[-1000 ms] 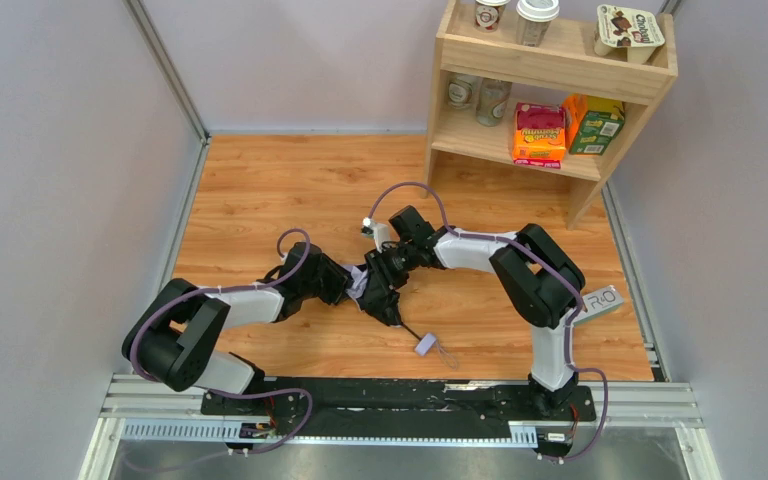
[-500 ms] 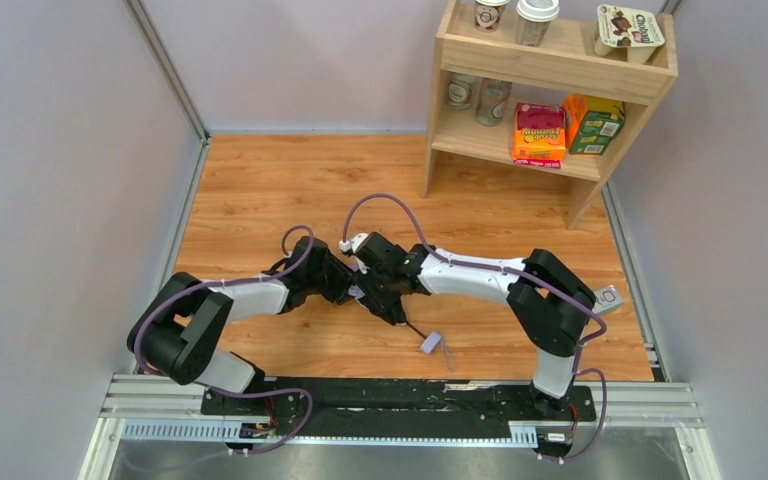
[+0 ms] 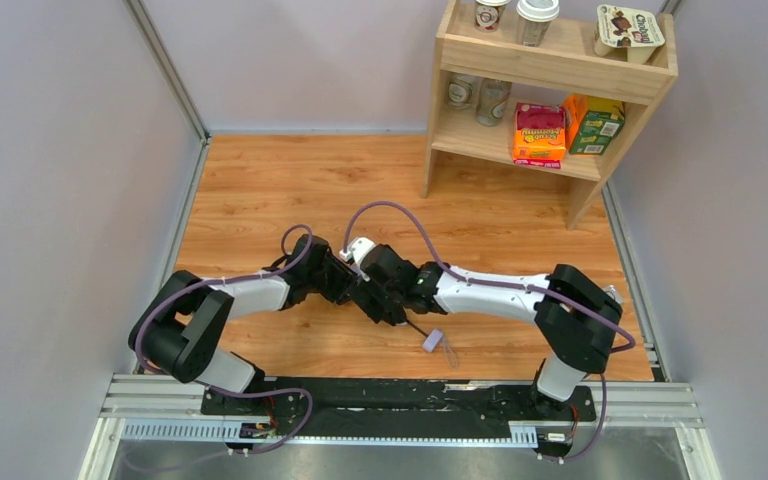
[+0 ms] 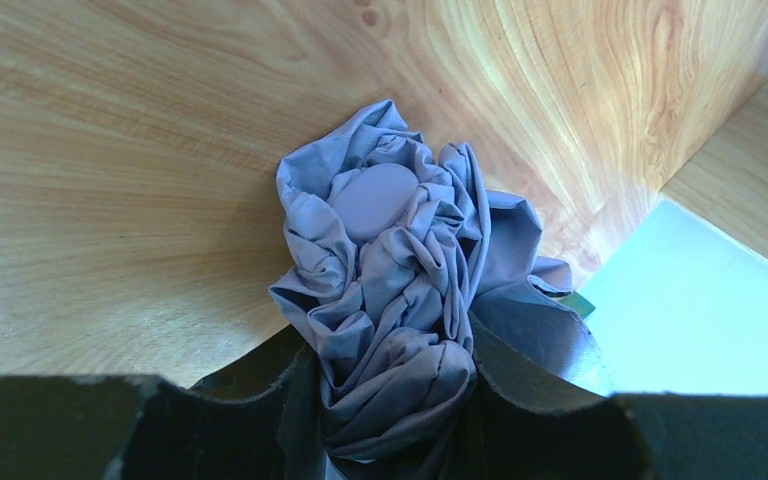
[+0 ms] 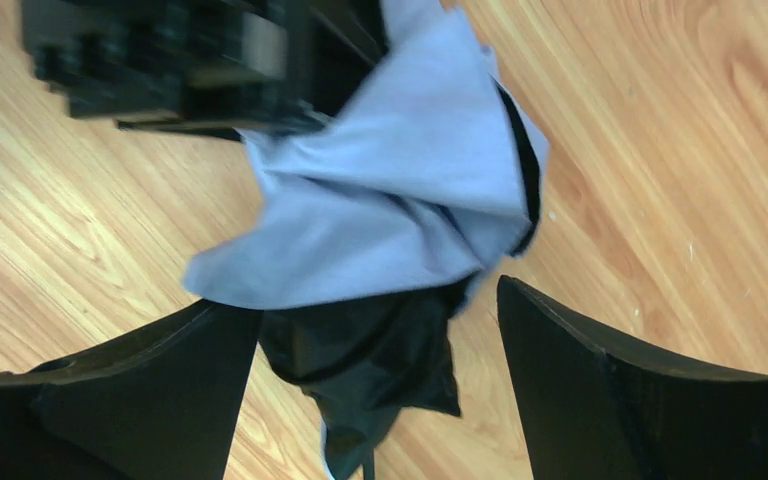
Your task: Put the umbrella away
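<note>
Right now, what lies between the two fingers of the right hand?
The umbrella: its crumpled lavender and black fabric sits in the gap between the spread fingers of the right hand. The right wrist view shows it.

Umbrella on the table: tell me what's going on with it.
The left gripper is shut on the bunched lavender fabric of the umbrella. The right gripper stands open around its loose folds, gripping nothing. The strap tab lies on the table just beside both grippers.
</note>
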Motion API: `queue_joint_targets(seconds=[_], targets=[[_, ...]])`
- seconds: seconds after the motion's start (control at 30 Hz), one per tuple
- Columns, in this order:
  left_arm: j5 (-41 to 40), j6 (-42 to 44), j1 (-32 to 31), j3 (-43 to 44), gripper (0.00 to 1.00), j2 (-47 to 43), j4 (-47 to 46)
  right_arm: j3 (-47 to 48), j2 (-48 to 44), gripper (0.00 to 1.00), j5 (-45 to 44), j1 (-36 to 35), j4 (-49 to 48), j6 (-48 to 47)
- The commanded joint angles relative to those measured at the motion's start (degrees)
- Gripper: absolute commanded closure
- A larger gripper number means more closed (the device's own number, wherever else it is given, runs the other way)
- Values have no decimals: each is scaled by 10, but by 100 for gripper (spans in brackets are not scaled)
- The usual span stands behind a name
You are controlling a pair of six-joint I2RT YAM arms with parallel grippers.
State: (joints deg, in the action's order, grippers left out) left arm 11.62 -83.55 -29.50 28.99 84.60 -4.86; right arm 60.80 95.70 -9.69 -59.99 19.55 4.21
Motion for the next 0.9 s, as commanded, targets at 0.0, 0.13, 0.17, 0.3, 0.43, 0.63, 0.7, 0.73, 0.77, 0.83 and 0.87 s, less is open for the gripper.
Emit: queue_joint_targets(seconds=[0.0, 0.13, 0.17, 0.3, 0.43, 0.63, 0.7, 0.73, 0.77, 0.83, 0.87], targets=[[-16, 13, -2, -32, 100, 51, 216, 25, 28, 8, -57, -30, -100, -61], [-12, 8, -3, -30, 100, 54, 221, 67, 97, 6, -81, -36, -104, -81], [-12, 8, -4, -28, 100, 54, 224, 75, 112, 7, -98, -36, -103, -81], [-5, -7, -5, -34, 100, 51, 215, 63, 144, 23, -123, -36, -134, -85], [-6, -4, -6, -38, 100, 40, 210, 33, 163, 60, -153, -37, -138, -78], [-21, 33, -5, -46, 80, 14, 169, -19, 151, 100, -83, -14, -142, -46], [-40, 58, -6, -63, 40, -16, 128, -44, 136, 100, -17, 1, -151, -25], [-45, 59, -6, -70, 31, -37, 116, -54, 129, 100, 14, 7, -158, -18], [-58, 59, -6, -82, 28, -50, 106, -61, 122, 100, 56, 18, -164, -8], [-76, 64, -6, -89, 27, -75, 111, -74, 112, 100, 160, 49, -181, 18], [-80, 69, -6, -89, 26, -80, 115, -80, 111, 100, 209, 69, -189, 31]])
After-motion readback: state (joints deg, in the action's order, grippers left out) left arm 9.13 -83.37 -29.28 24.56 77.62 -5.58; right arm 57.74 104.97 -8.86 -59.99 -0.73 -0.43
